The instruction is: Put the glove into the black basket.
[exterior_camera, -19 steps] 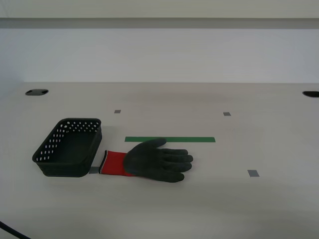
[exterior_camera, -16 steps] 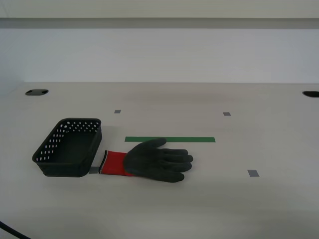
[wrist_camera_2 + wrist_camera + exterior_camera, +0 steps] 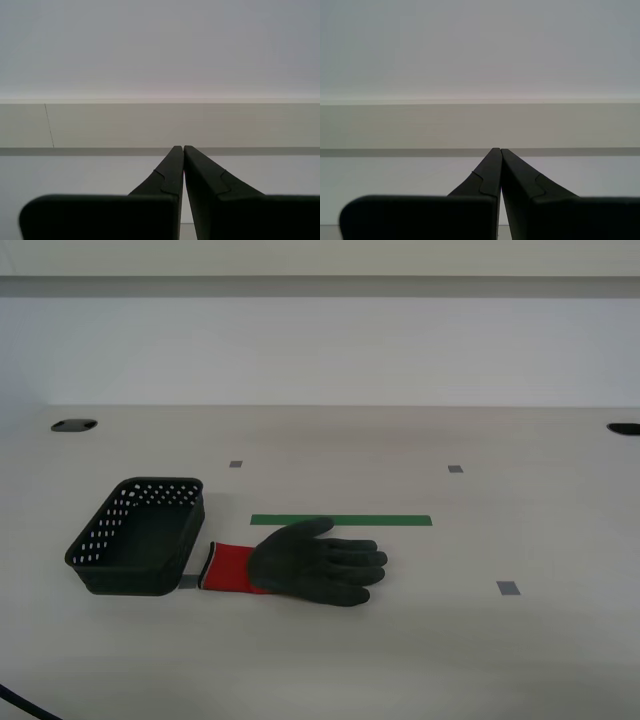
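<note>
1. Leftmost, the black basket (image 3: pixel 138 550) sits on the pale counter (image 3: pixel 500 660): rigid perforated plastic, open-topped, empty.
2. Just beside it, at its 3 o'clock, the glove (image 3: pixel 300 564) lies flat: probably light, floppy, with grippy rubber; the bunched palm looks the surest hold.
3. The first pincer (image 3: pixel 496 150) and second pincer (image 3: pixel 179 147) are each pressed together, holding nothing.

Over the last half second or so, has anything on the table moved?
Nothing visibly changed. The glove lies flat on the table beside the black basket, and neither arm has come into the exterior view. Both sets of jaws are shut on nothing.
</note>
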`<state>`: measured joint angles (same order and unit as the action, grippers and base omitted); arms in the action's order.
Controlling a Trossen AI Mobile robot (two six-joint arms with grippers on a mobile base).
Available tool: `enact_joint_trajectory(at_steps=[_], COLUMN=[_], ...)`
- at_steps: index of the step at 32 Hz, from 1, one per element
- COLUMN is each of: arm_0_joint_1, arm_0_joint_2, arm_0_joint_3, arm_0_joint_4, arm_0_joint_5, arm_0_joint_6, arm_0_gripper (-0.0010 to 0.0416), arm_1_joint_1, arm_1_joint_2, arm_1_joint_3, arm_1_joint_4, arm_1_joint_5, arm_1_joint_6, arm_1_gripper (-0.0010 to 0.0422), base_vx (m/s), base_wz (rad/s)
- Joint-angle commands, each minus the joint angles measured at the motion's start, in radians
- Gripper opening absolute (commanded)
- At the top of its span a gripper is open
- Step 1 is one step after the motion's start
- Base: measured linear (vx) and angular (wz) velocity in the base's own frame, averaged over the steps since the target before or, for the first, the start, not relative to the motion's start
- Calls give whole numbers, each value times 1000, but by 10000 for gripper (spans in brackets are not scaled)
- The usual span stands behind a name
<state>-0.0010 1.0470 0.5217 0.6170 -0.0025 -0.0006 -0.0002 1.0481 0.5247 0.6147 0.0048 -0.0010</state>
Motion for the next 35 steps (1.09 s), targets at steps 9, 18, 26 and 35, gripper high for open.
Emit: enact_joint_trajectory(at_steps=[9, 18, 26, 35], arm_0_joint_1=[1, 1, 1, 1], arm_0_joint_2=[0, 0, 0, 0], arm_0_joint_3=[2, 2, 2, 2], arm_0_joint_4=[3, 3, 3, 2], arm_0_joint_5=[0, 0, 0, 0], arm_0_joint_6=[0, 0, 0, 0], arm_0_gripper=[1, 0, 1, 1], arm_1_joint_1=[0, 0, 0, -55], arm_1_joint_2=[0, 0, 0, 32], arm_1_joint_3=[0, 0, 19, 292], arm_1_joint_4=[3, 3, 8, -512], arm_1_joint_5=[2, 2, 3, 241], arm_1_joint_6=[0, 1, -3, -84], arm_1_gripper=[0, 0, 0, 0], base_vx=[0, 0, 0, 0], base_wz=[0, 0, 0, 0])
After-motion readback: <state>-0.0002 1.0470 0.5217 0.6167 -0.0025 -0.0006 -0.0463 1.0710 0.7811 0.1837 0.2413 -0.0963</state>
